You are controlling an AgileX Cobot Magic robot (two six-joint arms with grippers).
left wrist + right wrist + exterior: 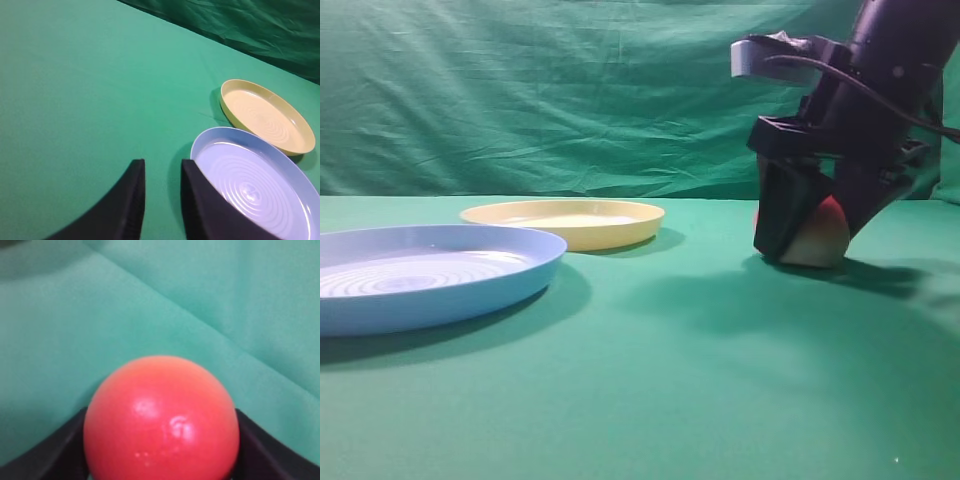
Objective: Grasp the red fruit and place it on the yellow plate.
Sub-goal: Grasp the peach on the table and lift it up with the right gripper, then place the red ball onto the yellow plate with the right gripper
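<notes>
The red fruit [823,238] rests on the green table at the right, red on top and pale at its base. My right gripper [808,248] reaches down over it, one black finger on each side. In the right wrist view the red fruit [161,415] fills the space between both fingers [67,452], which press its sides; the right gripper [161,445] is shut on it. The yellow plate [620,228] lies empty at mid-left, well apart from the fruit. My left gripper [162,167] hangs open over bare cloth beside the plates, holding nothing; the yellow plate [300,144] lies beyond it.
A light blue plate [440,292] with concentric rings sits at the front left, just in front of the yellow one, and is seen as the blue plate [260,185] next to my left fingers. A green backdrop curtain [570,90] hangs behind the table.
</notes>
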